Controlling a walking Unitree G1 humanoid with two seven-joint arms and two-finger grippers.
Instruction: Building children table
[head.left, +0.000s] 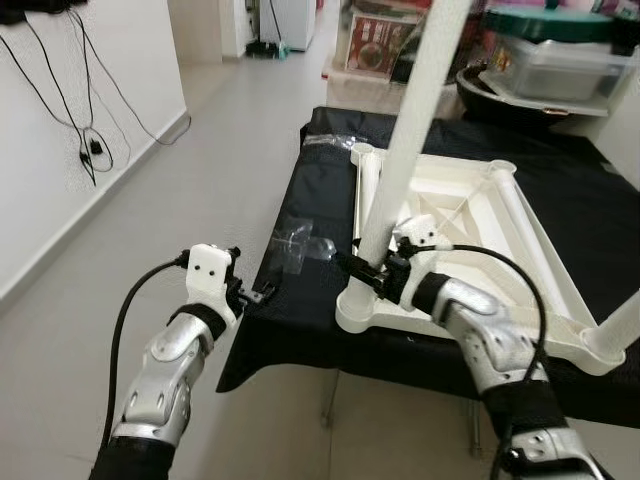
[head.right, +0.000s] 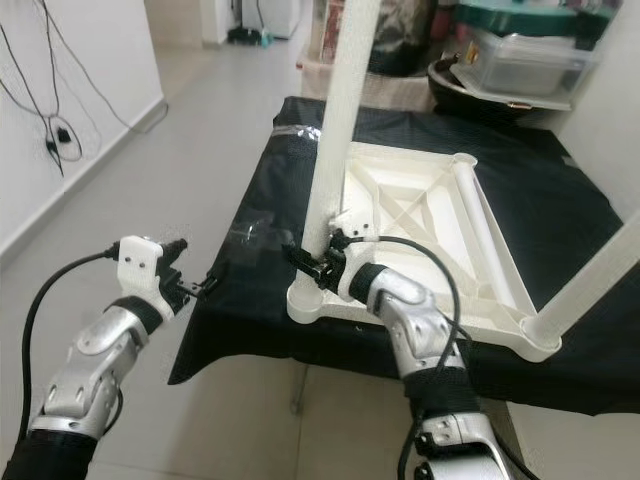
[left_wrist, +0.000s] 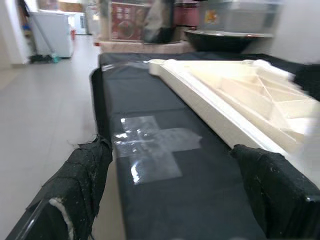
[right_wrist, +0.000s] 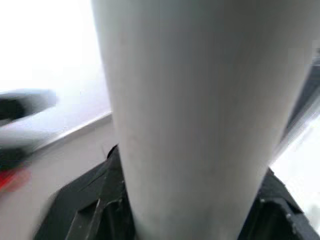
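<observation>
Now: right end effector pinching an upright table leg

Upside down on the black-covered worktop (head.left: 300, 200) lies the white children's table top (head.left: 470, 215), its ribbed underside facing up. One white leg (head.left: 410, 130) stands upright in the near corner socket (head.left: 358, 300), and a second leg (head.left: 618, 330) rises from the socket at the near right corner. The right end effector (head.left: 375, 275) is pinching the upright leg just above its socket, its black fingers (right_wrist: 80, 210) on either side of the tube in the right wrist view. The left end effector (head.left: 258, 293) hovers at the worktop's near left edge, its padded fingers (left_wrist: 80, 175) spread apart and holding nothing. Between them in the left wrist view is a cross of clear tape (left_wrist: 150, 150) stuck on the black cover. Storage boxes (head.left: 560, 60) stand beyond the worktop.
</observation>
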